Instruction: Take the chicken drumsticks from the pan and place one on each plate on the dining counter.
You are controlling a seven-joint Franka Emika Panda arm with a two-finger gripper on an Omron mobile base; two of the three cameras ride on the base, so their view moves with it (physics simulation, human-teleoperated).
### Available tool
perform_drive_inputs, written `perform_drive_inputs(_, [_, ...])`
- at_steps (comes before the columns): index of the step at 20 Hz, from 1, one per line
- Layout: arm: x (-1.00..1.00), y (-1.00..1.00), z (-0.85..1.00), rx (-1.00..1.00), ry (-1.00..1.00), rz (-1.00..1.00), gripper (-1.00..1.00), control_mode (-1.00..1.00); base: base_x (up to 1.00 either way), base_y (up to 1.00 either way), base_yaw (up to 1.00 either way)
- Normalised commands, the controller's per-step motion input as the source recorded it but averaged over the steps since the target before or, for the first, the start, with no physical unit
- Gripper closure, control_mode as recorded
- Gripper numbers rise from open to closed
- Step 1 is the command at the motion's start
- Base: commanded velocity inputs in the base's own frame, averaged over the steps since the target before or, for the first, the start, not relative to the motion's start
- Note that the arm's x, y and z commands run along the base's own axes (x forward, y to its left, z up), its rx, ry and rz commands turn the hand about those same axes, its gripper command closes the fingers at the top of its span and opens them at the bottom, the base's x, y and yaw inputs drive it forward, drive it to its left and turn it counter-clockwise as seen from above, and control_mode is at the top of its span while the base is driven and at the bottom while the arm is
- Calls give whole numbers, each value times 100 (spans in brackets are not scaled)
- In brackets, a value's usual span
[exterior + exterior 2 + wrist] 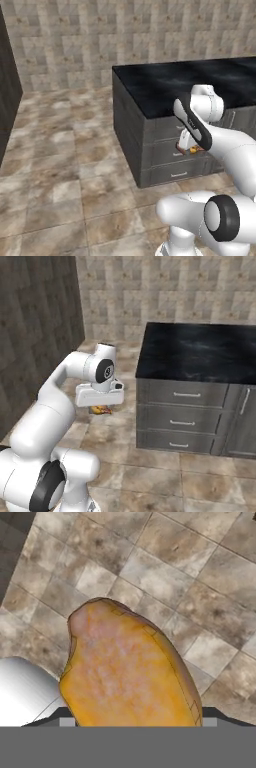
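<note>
The gripper (101,409) hangs below the white hand, pointing down at the floor, and it holds a golden-orange chicken drumstick (127,672) between its jaws. In the hand view the drumstick sits right up against the camera, its narrow end toward twelve o'clock and its broad end running down between the two dark finger tips (67,719), which stand fairly wide apart at either side of the meat. In the right base view a small orange patch of the same piece peeks out under the hand at about six o'clock of the wrist block. In the left base view it shows as a small orange spot (193,149) just beside the forearm, in front of the drawer fronts.

Beneath the held drumstick lies the tiled floor (165,572), mottled brown and grey stone squares; the piece is clear of it, carried in the air.

The arm bends at its elbow and reaches forward and down. To the hand's three o'clock in the right base view stands a black-topped counter (200,353), its top glossy and marbled, with grey drawers (186,406) and silver handles on its front. The hand is lower than the top, level with the upper drawers and apart from them. In the left base view the same counter (165,82) lies at about one o'clock from the arm's base.

Behind the counter rises a wall of beige stone tiles (165,291). A dark panelled wall (30,331) stands at nine o'clock in the right base view.
</note>
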Motion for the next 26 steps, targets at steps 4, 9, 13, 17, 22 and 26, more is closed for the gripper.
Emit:
perform_drive_inputs(4, [0,0,0,0,0,0,100,100,46,100,-4])
perform_drive_inputs(9, [0,0,0,0,0,0,100,100,54,100,-11])
perform_drive_inputs(13, [0,0,0,0,0,0,100,100,60,100,-17])
perform_drive_inputs(17, [0,0,0,0,0,0,100,100,68,95,-18])
perform_drive_inputs(22, [0,0,0,0,0,0,100,100,83,77,-25])
perform_drive_inputs(26, [0,0,0,0,0,0,100,100,86,76,-24])
